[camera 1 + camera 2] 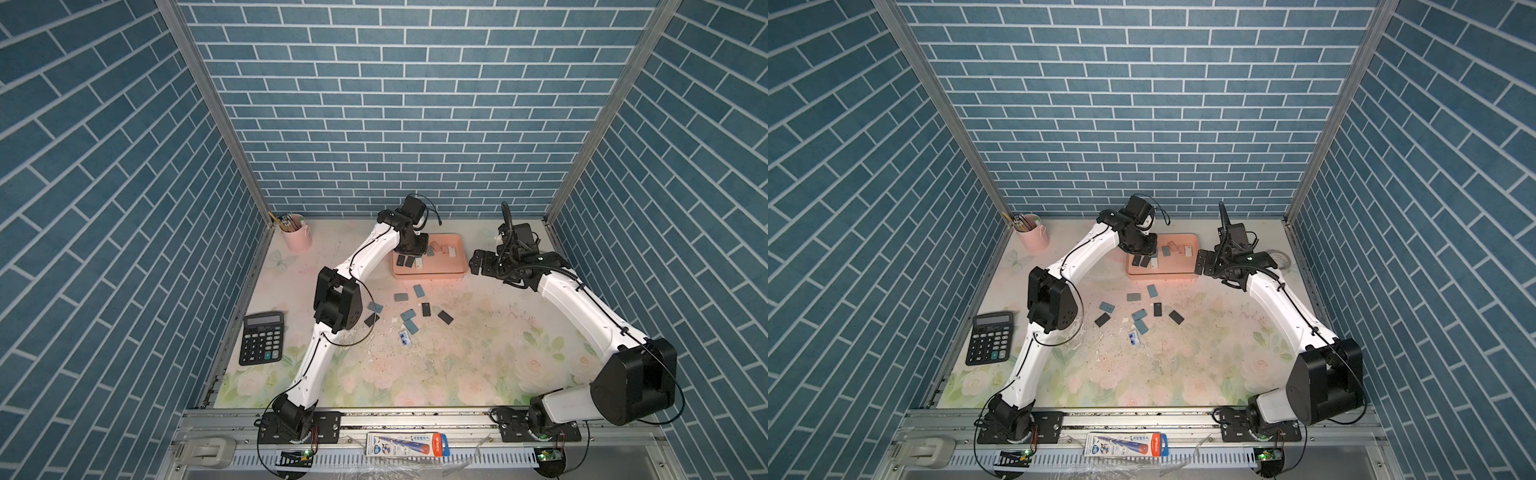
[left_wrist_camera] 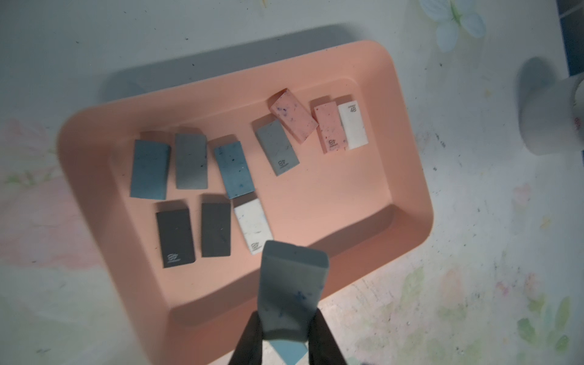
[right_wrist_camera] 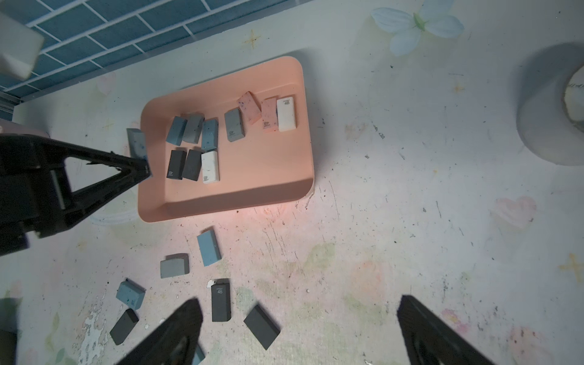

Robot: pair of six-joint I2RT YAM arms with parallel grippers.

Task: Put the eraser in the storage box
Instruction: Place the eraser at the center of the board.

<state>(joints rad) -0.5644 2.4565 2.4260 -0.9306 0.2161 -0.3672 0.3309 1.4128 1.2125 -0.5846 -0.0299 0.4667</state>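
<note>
The left gripper clamps a blue-grey speckled rectangular eraser above the rim of the shallow salmon-pink plastic storage box. The right gripper gapes wide, empty. Advised: move inward over bare floor before releasing.

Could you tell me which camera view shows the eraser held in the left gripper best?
The left wrist view: the blue-grey eraser fills the foreground, pinched by the left gripper at the storage box's edge. The right wrist view shows it small. In both top views the left arm hides it.
</note>
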